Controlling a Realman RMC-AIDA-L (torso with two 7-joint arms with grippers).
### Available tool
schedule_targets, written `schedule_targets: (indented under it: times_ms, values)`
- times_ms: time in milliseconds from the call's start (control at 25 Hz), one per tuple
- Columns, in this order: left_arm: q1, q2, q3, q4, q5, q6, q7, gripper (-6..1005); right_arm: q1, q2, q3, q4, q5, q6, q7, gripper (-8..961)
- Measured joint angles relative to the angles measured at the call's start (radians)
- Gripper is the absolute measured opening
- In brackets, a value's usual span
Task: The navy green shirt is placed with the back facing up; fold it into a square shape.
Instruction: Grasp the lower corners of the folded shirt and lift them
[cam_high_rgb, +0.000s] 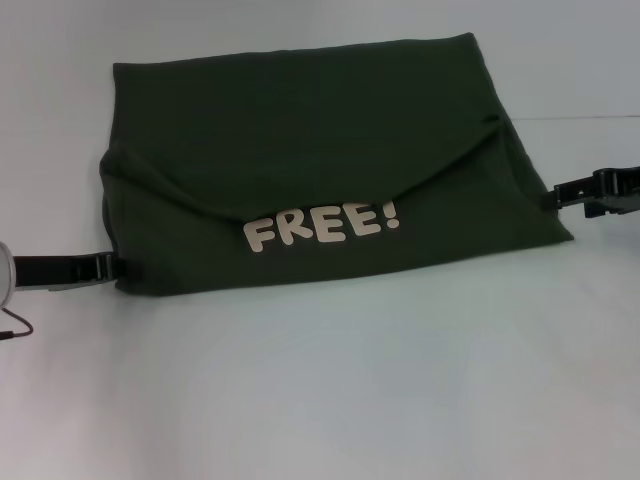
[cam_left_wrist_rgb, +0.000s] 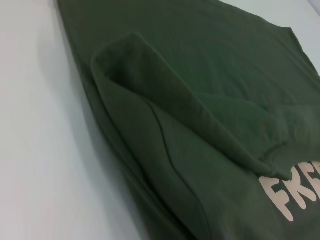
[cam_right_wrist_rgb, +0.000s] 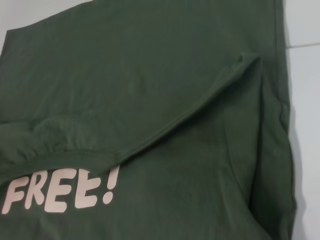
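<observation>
Navy green shirt (cam_high_rgb: 330, 150) folded mid-frame on desk (cam_high_rgb: 320, 380); left gripper (cam_high_rgb: 115, 267) and right gripper (cam_high_rgb: 553, 196) flank its lower corners, left fingers closed, right open; next fold should keep edges aligned.

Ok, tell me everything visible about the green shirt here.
The navy green shirt lies on the white table, a soft matte dark olive knit. It is folded into a wide, roughly rectangular bundle: an upper layer droops over the front in a curved flap, and below it pale letters reading "FREE!" show. The left claw and right claw sit at its side edges.
</observation>
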Motion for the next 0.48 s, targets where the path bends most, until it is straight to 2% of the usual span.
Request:
schedule_targets:
  times_ms: [240,480]
  values:
    - [0.001,-0.003,0.000,0.000,0.000,0.002,-0.002,40,0.010,0.035,-0.020,0.007,-0.003,0.078,-0.075,817]
    - [0.003,-0.004,0.000,0.000,0.000,0.006,-0.002,39,0.011,0.072,-0.082,0.010,-0.006,0.184,-0.136,818]
